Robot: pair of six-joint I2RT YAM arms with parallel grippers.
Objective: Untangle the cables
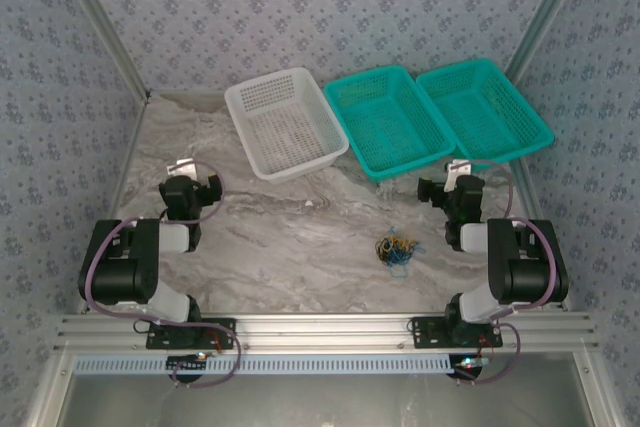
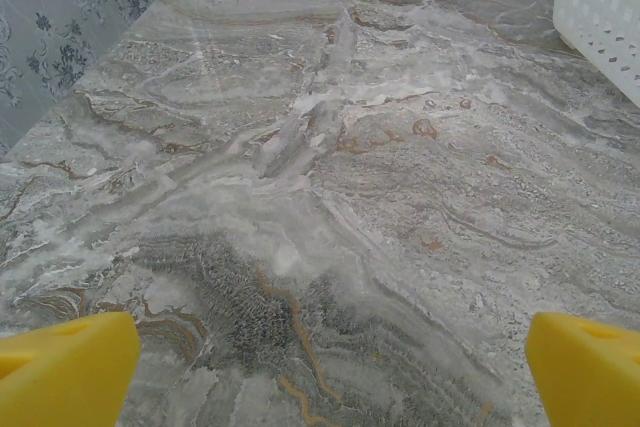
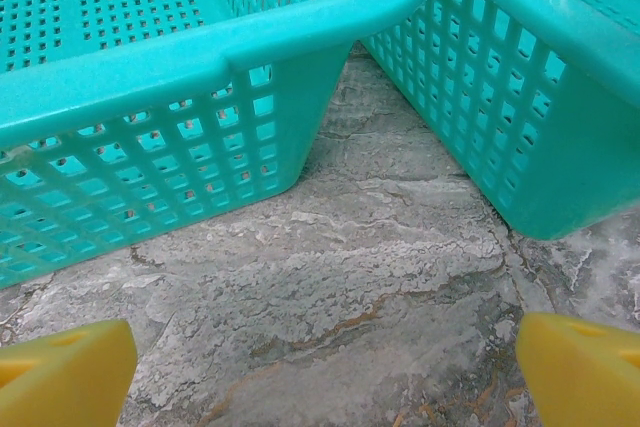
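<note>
- A grey marble-veined tabletop (image 1: 270, 237) is enclosed by floral blue-grey wallpapered walls (image 1: 300, 7).
- The tangled clump of yellow, blue and black cables (image 1: 397, 248) is laid right of its centre.
- The left gripper (image 2: 320, 372) and the right gripper (image 3: 320, 372) are spread wide.

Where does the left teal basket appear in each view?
Top external: left teal basket at back centre, between white basket and right teal basket.
Left wrist: white basket corner, upper right.
Right wrist: left teal basket across the upper left.
Shared landmark: marble table.
</note>
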